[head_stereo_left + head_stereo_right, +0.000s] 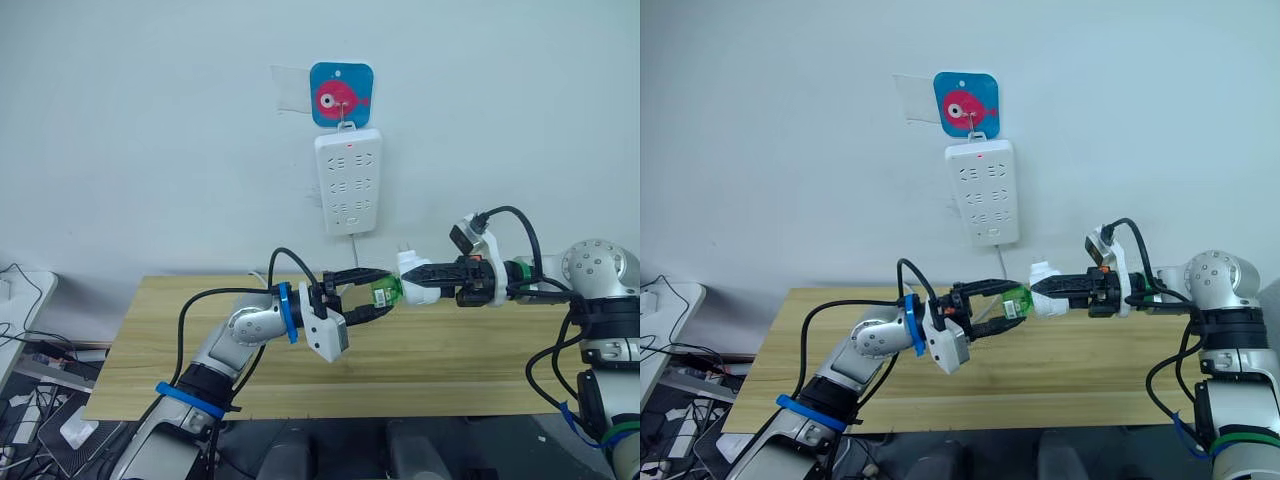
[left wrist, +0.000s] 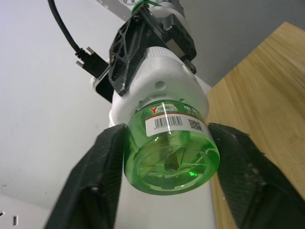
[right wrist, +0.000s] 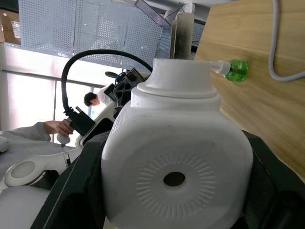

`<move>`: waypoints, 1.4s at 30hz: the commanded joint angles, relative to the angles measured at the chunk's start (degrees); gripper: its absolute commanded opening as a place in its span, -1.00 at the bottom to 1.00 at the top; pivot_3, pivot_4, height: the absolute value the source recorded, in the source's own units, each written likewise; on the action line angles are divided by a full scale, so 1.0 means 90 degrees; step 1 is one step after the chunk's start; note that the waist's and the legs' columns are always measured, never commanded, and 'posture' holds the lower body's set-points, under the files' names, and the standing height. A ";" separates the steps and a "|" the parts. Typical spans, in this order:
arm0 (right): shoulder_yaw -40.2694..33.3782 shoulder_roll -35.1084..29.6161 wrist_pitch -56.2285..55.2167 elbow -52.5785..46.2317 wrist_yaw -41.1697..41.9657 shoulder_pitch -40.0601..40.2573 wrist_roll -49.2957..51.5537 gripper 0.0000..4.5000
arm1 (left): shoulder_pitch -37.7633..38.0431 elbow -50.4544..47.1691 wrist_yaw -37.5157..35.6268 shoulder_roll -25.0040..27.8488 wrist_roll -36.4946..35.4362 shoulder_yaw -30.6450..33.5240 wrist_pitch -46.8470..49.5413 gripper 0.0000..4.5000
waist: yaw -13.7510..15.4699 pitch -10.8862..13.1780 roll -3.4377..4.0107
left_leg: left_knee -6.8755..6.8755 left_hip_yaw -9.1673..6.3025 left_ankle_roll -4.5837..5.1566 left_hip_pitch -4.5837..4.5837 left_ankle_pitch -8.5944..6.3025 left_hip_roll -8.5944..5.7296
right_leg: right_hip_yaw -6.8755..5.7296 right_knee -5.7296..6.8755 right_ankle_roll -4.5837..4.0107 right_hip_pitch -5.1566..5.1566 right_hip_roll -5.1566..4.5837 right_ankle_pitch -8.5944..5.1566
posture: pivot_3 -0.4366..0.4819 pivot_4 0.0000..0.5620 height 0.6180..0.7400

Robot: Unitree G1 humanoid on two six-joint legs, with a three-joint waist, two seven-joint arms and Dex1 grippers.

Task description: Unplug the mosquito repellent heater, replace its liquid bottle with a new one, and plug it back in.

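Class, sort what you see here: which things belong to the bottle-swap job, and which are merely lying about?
Job:
heater, clamped in right gripper
green bottle, between the left gripper fingers
power strip on the wall
second green bottle on the table

Lying about:
fish hook plate
floor cables

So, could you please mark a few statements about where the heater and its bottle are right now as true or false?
1. The mosquito repellent heater is plugged into the power strip. False: the right tool holds it out in the air, away from the wall.
2. A green liquid bottle is on the heater's end. True.
3. The left tool has a finger on either side of the green bottle. True.
4. The power strip lies flat on the wooden table. False: it hangs on the wall, under a blue fish hook plate.
5. A second green bottle lies on the table. True.
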 commanded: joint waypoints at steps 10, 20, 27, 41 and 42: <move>0.0205 -0.0409 -0.0029 -0.0724 0.0598 0.0057 0.0047 0.35 | 0.0304 -0.2794 -0.0548 0.0197 -0.5712 0.0212 0.7631 0.01 | -0.0030 0.0014 0.0001 | 0.0004 -0.0020 0.0002 -0.0007 0.0000 0.0001 | -0.0011 0.0003 0.0003 0.0000 0.0005 -0.0002 | -0.11 -0.41 1.00; 0.0696 -0.0587 -0.0469 -0.0850 0.1169 0.0046 -0.0329 0.35 | -0.0544 -0.1314 0.1389 -0.0124 -1.0636 0.1863 1.2345 0.01 | -0.0076 0.0018 -0.0003 | 0.0019 -0.0038 0.0000 0.0007 0.0002 0.0016 | -0.0010 0.0023 0.0008 0.0010 0.0067 -0.0005 | -0.10 -0.43 1.00; 0.0611 -0.0545 -0.0472 -0.0738 0.1227 0.0016 -0.0403 0.35 | -0.0510 -0.1454 0.1506 -0.0226 -1.0745 0.2272 1.2628 0.41 | -0.0065 0.0018 -0.0004 | 0.0018 -0.0037 -0.0011 0.0006 0.0007 0.0014 | 0.0001 0.0019 0.0004 0.0008 0.0063 -0.0004 | -0.11 -0.47 1.00; 0.0166 -0.0354 -0.0401 -0.0164 0.1004 -0.0115 -0.0577 0.35 | 0.0281 -0.3547 -0.1793 0.1453 -0.4975 0.0714 0.7678 0.99 | -0.0010 0.0016 0.0000 | -0.0009 -0.0006 -0.0053 0.0002 0.0030 0.0008 | 0.0018 -0.0013 -0.0003 0.0002 0.0048 -0.0002 | -0.08 -0.50 1.00; 0.0122 -0.0317 -0.0387 -0.0101 0.0973 -0.0140 -0.0597 0.35 | 0.0434 -0.3579 -0.2031 0.1520 -0.4428 0.0524 0.6938 0.99 | -0.0006 0.0016 0.0000 | -0.0009 0.0001 -0.0053 0.0003 0.0029 0.0008 | 0.0020 -0.0019 -0.0003 0.0002 0.0046 -0.0002 | -0.08 -0.51 1.00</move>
